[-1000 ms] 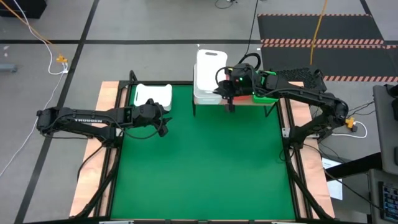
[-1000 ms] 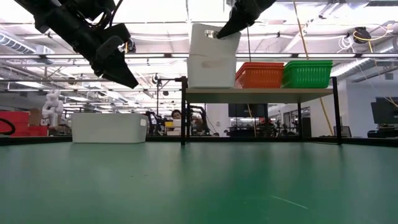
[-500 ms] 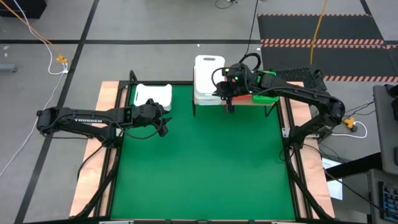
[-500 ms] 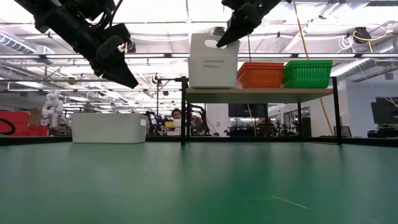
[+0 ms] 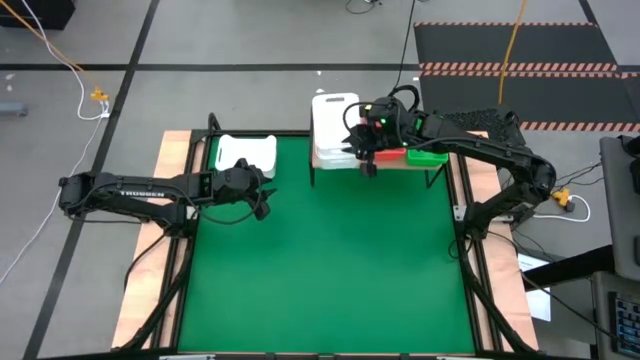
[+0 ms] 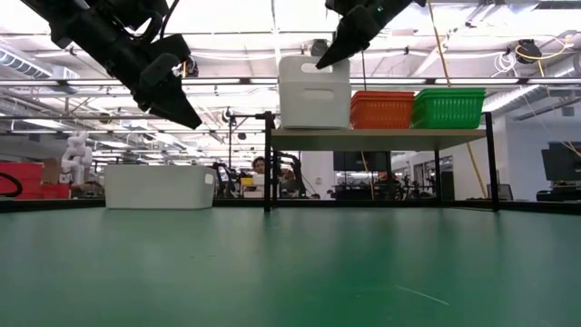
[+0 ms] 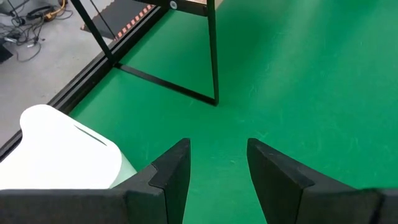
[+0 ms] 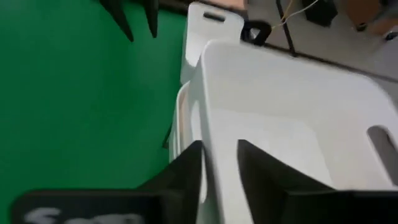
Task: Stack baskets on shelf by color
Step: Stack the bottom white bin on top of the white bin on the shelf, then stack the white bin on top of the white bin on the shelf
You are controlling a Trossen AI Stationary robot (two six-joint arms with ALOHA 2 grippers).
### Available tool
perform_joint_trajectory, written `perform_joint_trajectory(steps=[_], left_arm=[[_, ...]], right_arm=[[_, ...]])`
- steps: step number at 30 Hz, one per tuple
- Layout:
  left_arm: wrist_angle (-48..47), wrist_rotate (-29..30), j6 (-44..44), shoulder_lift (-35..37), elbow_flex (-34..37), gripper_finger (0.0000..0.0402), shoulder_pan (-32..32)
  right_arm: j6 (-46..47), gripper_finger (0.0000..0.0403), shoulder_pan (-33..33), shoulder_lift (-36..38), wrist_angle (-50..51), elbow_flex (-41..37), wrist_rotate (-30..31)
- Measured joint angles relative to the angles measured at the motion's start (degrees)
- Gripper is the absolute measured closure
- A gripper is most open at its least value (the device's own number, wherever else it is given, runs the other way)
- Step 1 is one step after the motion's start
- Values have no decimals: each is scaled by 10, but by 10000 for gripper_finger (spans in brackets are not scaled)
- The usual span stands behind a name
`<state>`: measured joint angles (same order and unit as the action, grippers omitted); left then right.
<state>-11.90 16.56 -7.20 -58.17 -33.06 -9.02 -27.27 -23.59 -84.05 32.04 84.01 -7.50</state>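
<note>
White baskets (image 6: 314, 92); rim straddled, wrist-view only

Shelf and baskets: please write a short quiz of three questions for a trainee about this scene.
1. True or false: the left gripper is holding the white basket that stands on the green table.
2. Which baskets stand in the middle of the shelf? A white, B orange, C green.
3. Fill in: the right gripper is at the top edge of the ___ stack.

Key: 1 false, its fingers are apart over bare table. 2 B. 3 white.
</note>
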Motion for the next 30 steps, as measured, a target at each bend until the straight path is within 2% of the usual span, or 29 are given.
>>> perform_joint_trajectory(steps=[3,7,10,14,17,19,22,25,30], left_arm=[[0,1,11,0,0,243,0],[-26,13,24,0,0,243,-9],[-65,13,10,0,0,243,-47],[-77,15,3,-18,0,243,-134],[-64,14,53,-43,0,243,-198],[-65,-20,95,-68,0,243,-226],[-63,-63,141,-103,-3,243,-248],[-65,-42,165,-142,3,243,-258],[-51,-25,196,-162,0,257,-269]], right_arm=[[26,271,3,11,-40,0,29],[21,251,23,50,-108,0,70],[40,249,43,84,-151,0,75],[83,255,75,126,-176,0,72],[88,259,100,142,-168,0,72],[90,261,116,145,-160,0,72],[90,261,133,144,-146,0,72],[90,261,145,136,-138,0,73],[88,261,164,124,-144,-9,74]])
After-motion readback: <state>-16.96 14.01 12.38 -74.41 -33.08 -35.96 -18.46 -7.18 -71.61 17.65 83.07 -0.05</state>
